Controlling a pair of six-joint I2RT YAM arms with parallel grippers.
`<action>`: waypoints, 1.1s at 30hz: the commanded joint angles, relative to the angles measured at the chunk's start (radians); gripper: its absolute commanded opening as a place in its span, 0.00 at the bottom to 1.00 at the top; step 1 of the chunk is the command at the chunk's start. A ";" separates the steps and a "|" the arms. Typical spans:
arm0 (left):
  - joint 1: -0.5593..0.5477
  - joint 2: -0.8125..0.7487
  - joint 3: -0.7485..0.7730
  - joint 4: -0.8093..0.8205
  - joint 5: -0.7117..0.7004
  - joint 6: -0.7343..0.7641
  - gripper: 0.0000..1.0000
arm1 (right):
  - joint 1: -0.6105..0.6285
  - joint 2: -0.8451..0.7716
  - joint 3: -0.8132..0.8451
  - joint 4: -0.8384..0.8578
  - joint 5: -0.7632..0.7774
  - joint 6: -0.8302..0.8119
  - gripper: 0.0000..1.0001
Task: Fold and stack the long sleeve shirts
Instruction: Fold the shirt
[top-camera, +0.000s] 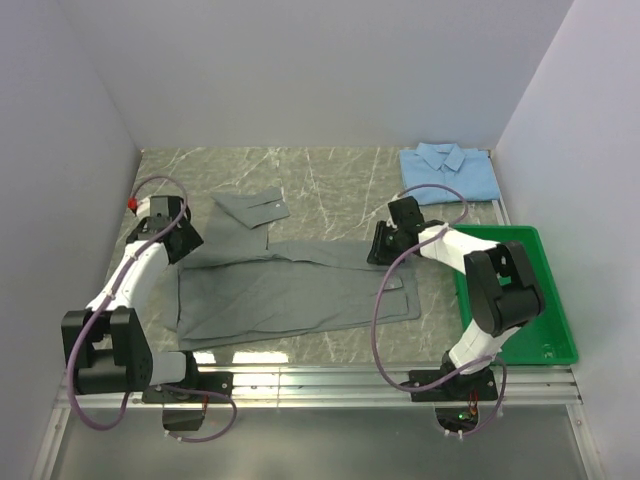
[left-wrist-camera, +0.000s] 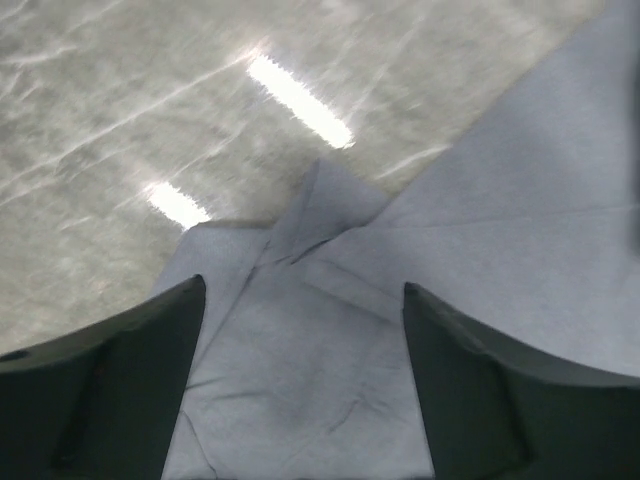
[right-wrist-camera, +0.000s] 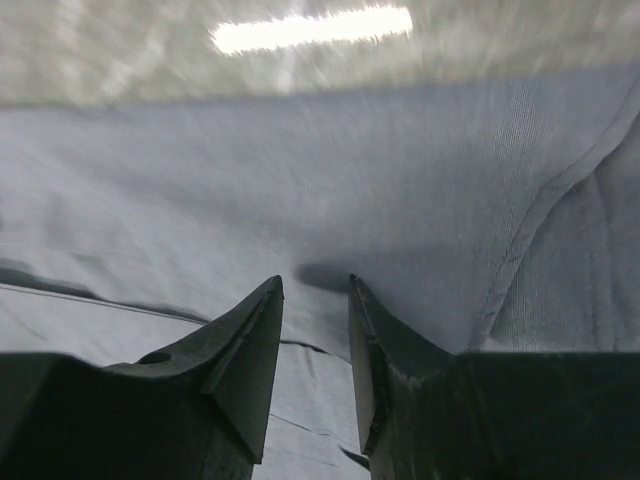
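A grey long sleeve shirt (top-camera: 285, 290) lies spread across the middle of the table, its collar end (top-camera: 250, 208) toward the left. A folded light blue shirt (top-camera: 450, 172) rests at the back right corner. My left gripper (top-camera: 180, 238) hovers over the grey shirt's upper left corner. In the left wrist view this gripper (left-wrist-camera: 303, 290) is wide open, with creased grey cloth (left-wrist-camera: 300, 380) lying flat beneath it. My right gripper (top-camera: 385, 248) sits at the shirt's right edge. Its jaws (right-wrist-camera: 315, 285) stand slightly apart above the grey fabric (right-wrist-camera: 300, 180), with nothing pinched.
A green plastic tray (top-camera: 545, 330) stands along the right side, under the right arm's elbow. White walls close in the left, back and right. Bare marble tabletop (top-camera: 330, 175) shows behind the grey shirt.
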 joint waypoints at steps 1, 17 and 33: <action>0.004 -0.017 0.077 0.020 0.063 0.018 0.87 | 0.003 0.023 0.023 -0.057 -0.011 -0.019 0.41; -0.082 0.506 0.606 0.020 0.128 0.031 0.98 | 0.009 -0.238 0.025 -0.086 0.069 -0.102 0.59; -0.105 0.866 0.880 0.045 0.209 -0.131 0.60 | 0.010 -0.322 -0.085 0.010 -0.028 -0.090 0.59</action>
